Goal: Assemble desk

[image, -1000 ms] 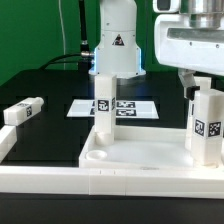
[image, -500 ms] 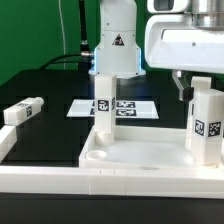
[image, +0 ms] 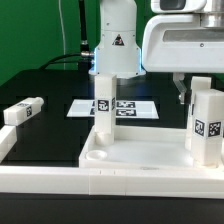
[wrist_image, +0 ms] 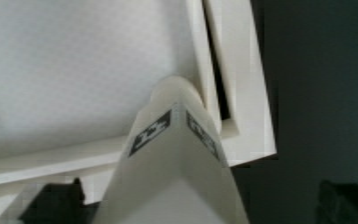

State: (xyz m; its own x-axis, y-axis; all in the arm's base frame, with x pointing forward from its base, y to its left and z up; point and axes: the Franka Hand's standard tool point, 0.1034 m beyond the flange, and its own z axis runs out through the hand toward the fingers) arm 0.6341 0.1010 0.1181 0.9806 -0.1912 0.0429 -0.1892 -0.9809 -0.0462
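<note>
The white tabletop (image: 140, 160) lies rim-up at the front. Three white tagged legs stand upright in it: one at the back left corner (image: 103, 108), two at the exterior view's right (image: 207, 125). A fourth leg (image: 22, 111) lies loose at the left. My gripper (image: 192, 80) hangs open just above one of the right legs, and its dark finger (image: 181, 90) is beside the leg's top. In the wrist view that leg (wrist_image: 172, 165) rises between my spread fingertips (wrist_image: 55, 203), apart from both, with the tabletop's floor (wrist_image: 78, 70) below. My gripper (wrist_image: 202, 208) holds nothing.
The marker board (image: 128, 108) lies flat on the black table behind the tabletop. The robot's white base (image: 117, 45) stands at the back. White border rails (image: 8, 150) run along the left and front edges.
My gripper has opened fully off one of the right legs and stayed about where it was. The leg stays upright in its socket.
</note>
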